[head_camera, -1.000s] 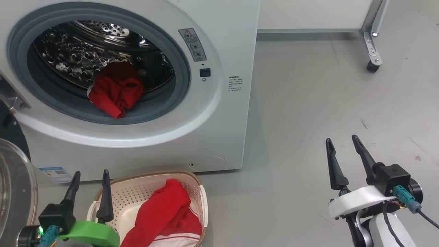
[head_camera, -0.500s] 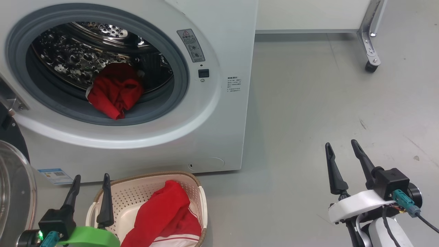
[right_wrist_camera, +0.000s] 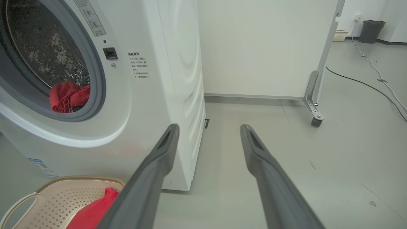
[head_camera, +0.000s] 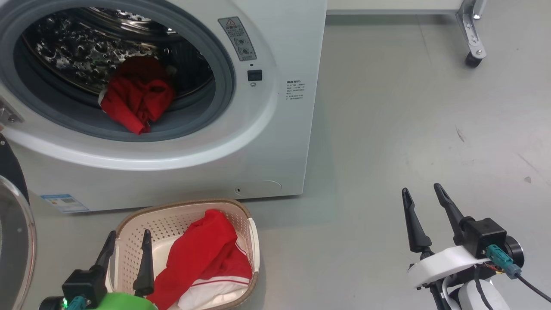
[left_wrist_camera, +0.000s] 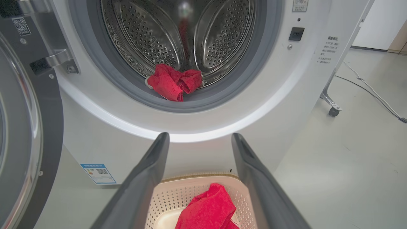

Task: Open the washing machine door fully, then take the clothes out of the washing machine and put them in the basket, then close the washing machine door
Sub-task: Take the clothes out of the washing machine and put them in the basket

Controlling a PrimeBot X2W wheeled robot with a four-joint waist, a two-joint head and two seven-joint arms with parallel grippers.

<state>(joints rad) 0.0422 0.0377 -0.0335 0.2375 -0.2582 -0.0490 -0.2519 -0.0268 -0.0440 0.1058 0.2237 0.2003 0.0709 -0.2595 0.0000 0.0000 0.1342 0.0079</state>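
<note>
The washing machine (head_camera: 275, 142) stands with its drum open. The washing machine door (head_camera: 15, 224) is swung out at the left edge (left_wrist_camera: 47, 127). One piece of the red clothes (head_camera: 135, 101) lies at the drum's front lip (left_wrist_camera: 175, 81) (right_wrist_camera: 68, 97). Another red and white garment (head_camera: 202, 262) lies in the cream basket (head_camera: 247, 232) on the floor before the machine (left_wrist_camera: 184, 197) (right_wrist_camera: 57, 200). My left gripper (head_camera: 130, 234) hangs open over the basket's near left part, holding nothing (left_wrist_camera: 200, 136). My right gripper (head_camera: 421, 189) is open over bare floor to the right (right_wrist_camera: 210, 127).
A metal leg with a caster (head_camera: 472, 58) stands at the back right, carrying a white panel (right_wrist_camera: 264, 47). A cable (right_wrist_camera: 365, 82) runs along the floor beyond it, near a dark bin (right_wrist_camera: 370, 31). Grey floor spreads right of the machine.
The head camera has moved, so machine and basket sit higher in the picture. Both grippers show lower in the view, the left one further right over the basket. Both remain open.
</note>
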